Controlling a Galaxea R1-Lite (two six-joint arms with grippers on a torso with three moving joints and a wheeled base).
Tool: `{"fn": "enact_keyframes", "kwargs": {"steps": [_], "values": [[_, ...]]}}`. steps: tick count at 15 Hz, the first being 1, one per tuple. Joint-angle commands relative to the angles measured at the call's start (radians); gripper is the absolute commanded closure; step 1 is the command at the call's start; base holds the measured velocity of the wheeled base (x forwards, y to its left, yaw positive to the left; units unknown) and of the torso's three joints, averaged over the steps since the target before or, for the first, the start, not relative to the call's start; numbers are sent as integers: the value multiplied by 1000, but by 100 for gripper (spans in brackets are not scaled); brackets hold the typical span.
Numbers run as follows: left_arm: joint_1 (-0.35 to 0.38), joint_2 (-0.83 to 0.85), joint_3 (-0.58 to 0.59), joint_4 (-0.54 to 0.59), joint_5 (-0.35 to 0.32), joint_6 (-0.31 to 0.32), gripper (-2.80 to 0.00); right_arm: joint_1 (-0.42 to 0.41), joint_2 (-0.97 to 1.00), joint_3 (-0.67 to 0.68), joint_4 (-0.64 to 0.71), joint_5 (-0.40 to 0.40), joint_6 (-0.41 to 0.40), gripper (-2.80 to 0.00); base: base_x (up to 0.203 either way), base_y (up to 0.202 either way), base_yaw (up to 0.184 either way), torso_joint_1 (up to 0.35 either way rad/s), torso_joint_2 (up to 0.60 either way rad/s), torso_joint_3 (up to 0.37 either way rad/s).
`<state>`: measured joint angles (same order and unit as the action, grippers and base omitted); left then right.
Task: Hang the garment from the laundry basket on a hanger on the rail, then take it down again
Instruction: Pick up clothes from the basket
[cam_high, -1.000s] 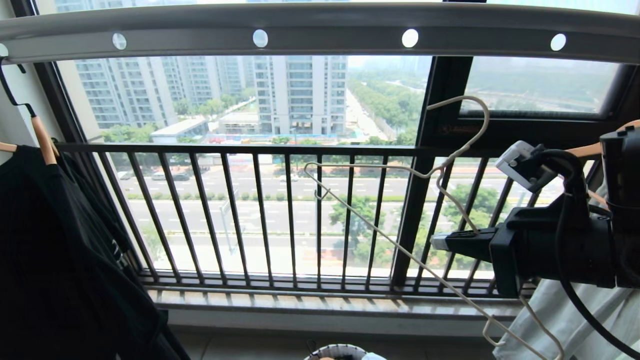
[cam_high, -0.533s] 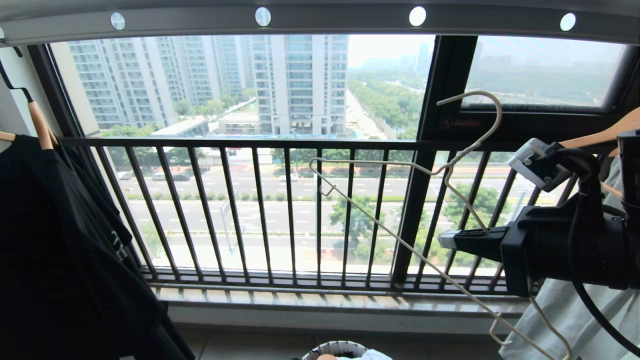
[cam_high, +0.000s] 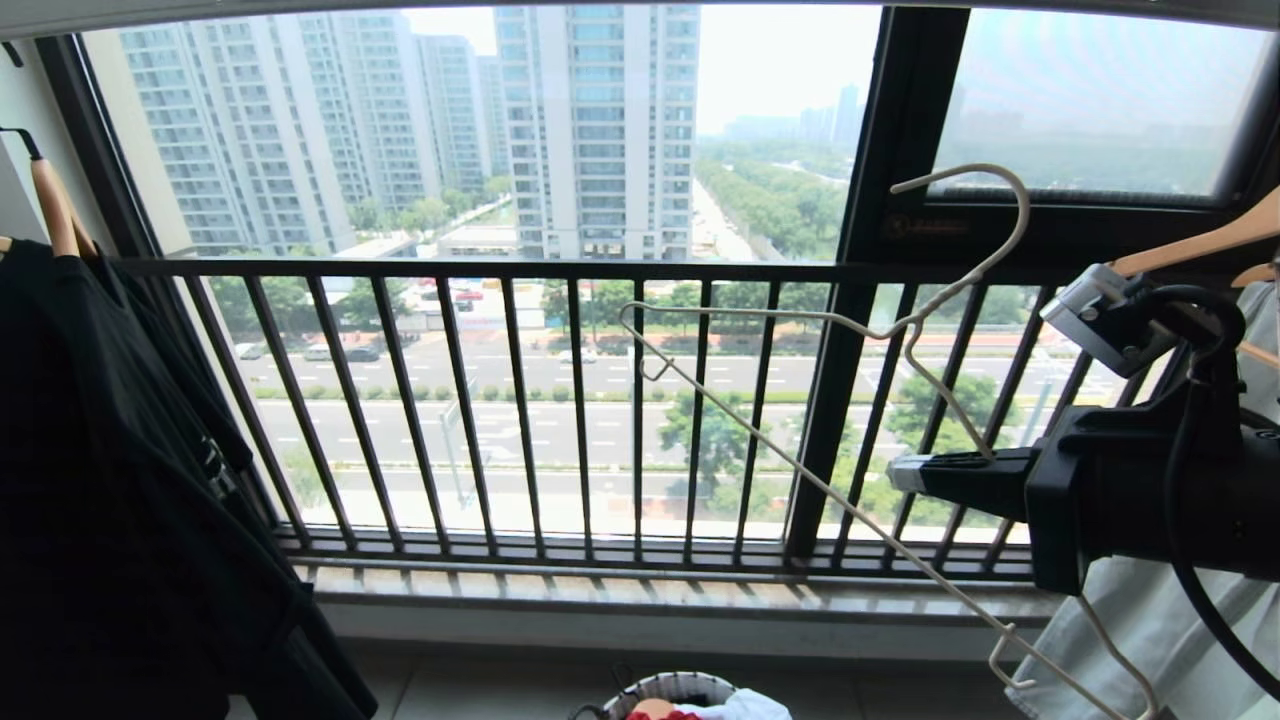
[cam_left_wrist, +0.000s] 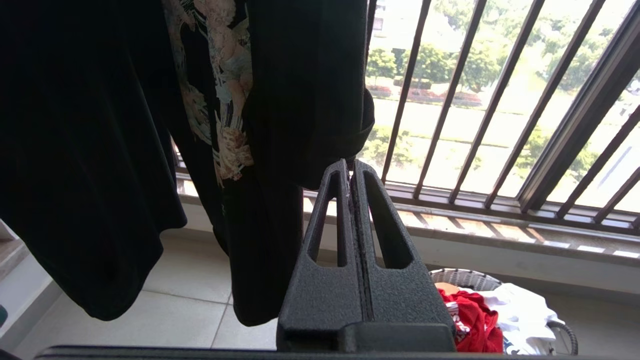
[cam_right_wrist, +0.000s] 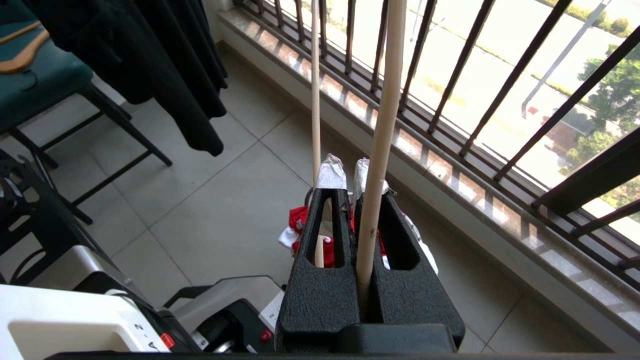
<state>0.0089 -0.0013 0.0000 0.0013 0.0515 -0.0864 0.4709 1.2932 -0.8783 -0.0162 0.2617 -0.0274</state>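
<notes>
My right gripper (cam_high: 900, 473) reaches in from the right at railing height, shut on the cream-white wire hanger (cam_high: 908, 326). The hanger is tilted, its hook up near the window frame and its far end low at the right. In the right wrist view the wire (cam_right_wrist: 381, 125) runs up between the taped fingertips of that gripper (cam_right_wrist: 345, 172). The laundry basket (cam_high: 690, 685) stands on the floor below, and the red garment (cam_left_wrist: 470, 315) lies in it. My left gripper (cam_left_wrist: 350, 167) is shut and empty beside a black sleeve. Only a grey strip of the rail (cam_high: 1180, 12) shows at the top edge.
A black garment (cam_high: 120, 450) on a wooden hanger fills the left side. The black railing of vertical bars (cam_high: 520, 400) fronts the window. A pale grey garment (cam_high: 1130, 640) hangs on a wooden hanger (cam_high: 1200, 240) behind my right arm. A green chair (cam_right_wrist: 45, 75) stands behind on the tiled floor.
The whole head view has tipped down: the rail has slid up to the top edge and more of the basket shows. The right gripper still holds the hanger as before.
</notes>
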Motion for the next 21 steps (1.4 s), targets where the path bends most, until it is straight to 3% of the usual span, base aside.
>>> {"fn": "enact_keyframes", "kwargs": {"steps": [1,11,21], "values": [[0,1,0,0,1,-1,0,0,-6,1,-1,2,0,0,0,0,0,-154,339,186],[0,1,0,0,1,-1,0,1,-11,-1,-2,1,-11,0,0,0,0,-161,362,197],[0,1,0,0,1,-1,0,0,-37,1,-2,1,-29,0,0,0,0,-223,531,306]]}}
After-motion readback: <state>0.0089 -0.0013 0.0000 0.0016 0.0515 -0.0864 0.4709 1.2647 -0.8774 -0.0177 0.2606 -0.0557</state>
